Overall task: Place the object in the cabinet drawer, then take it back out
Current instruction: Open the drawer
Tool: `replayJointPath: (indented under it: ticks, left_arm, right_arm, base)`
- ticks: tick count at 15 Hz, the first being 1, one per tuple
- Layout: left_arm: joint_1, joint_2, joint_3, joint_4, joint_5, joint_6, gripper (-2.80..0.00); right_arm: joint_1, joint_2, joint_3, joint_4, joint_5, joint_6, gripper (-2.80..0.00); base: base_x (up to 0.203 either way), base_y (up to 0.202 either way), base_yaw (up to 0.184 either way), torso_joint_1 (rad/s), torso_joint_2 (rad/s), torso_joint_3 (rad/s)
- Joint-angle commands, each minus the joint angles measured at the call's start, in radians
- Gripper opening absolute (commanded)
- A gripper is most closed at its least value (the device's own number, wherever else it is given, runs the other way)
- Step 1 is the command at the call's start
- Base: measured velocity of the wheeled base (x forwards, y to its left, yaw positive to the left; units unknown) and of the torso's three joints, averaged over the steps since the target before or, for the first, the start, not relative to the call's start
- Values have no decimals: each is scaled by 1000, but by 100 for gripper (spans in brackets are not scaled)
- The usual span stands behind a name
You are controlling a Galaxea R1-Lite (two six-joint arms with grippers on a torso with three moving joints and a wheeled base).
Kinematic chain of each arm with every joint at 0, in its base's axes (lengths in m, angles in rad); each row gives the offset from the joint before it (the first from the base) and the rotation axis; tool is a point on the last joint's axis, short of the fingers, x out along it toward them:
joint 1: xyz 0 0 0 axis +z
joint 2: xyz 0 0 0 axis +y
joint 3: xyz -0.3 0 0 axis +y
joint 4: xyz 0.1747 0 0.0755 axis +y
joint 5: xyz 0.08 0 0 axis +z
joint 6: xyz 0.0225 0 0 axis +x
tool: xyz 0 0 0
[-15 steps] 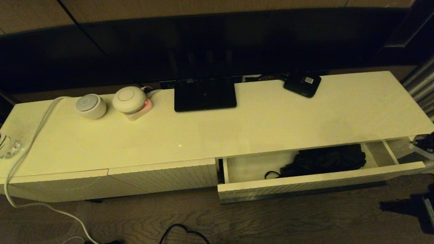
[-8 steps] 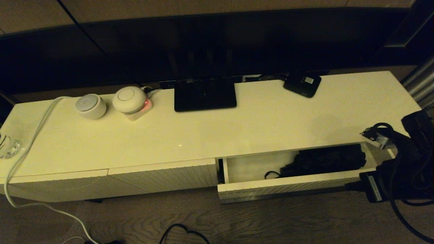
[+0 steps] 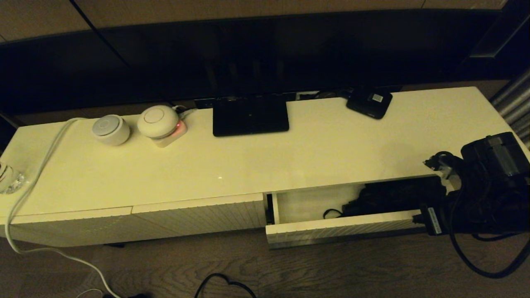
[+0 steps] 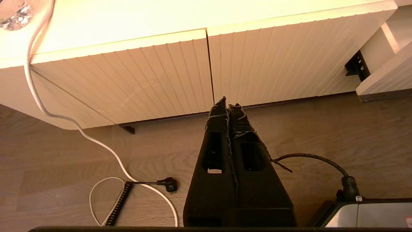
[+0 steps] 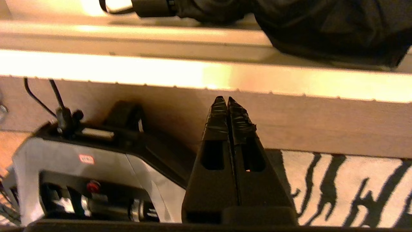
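The cabinet drawer [image 3: 339,229] stands partly pulled out at the cabinet's right half. The black folding umbrella [image 3: 393,195] lies inside it, wrist loop toward the left. In the right wrist view the umbrella [image 5: 322,25] fills the space behind the drawer's bright top edge [image 5: 161,69]. My right arm [image 3: 488,186] covers the drawer's right end. Its gripper [image 5: 224,99] is shut and empty, tips against the drawer's front face just under the rim. My left gripper [image 4: 228,101] hangs shut over the floor before the left ribbed panels, outside the head view.
On the cabinet top are a flat black stand base [image 3: 250,114], a small black box [image 3: 369,102], two round white devices [image 3: 111,129] and a white cable [image 3: 33,182]. A glass [image 3: 8,178] sits at the left edge. Cables lie on the floor [image 4: 141,183].
My right arm has swung in from the right edge of the head view and now sits at the drawer's right front end. The umbrella has not moved.
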Motion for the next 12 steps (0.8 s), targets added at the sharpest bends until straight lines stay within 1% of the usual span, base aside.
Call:
replayJointPath:
  ticks: [1,3,7,9,12]
  left_arm:
    - [0,0,3,0,0,1,-280]
    - [0,0,3,0,0,0,-280]
    - [0,0,3,0,0,1,-280]
    - [0,0,3,0,0,2,-280]
    - [0,0,3,0,0,2,-280]
  right_arm:
    - [1,19,5,-28,-2,16,-280]
    - [2,27,26,-87,-24,16,-280]
    - [10,12,28,-101,-64,16,-280]
    - [12,11,30,-105,-64,19,-280]
    - [14,30,44,-185,-64,37,-280]
  base:
    - [0,0,0,0,0,0]
    - [0,0,0,0,0,0]
    - [0,0,0,0,0,0]
    - [0,0,0,0,0,0]
    - [0,0,0,0,0,0]
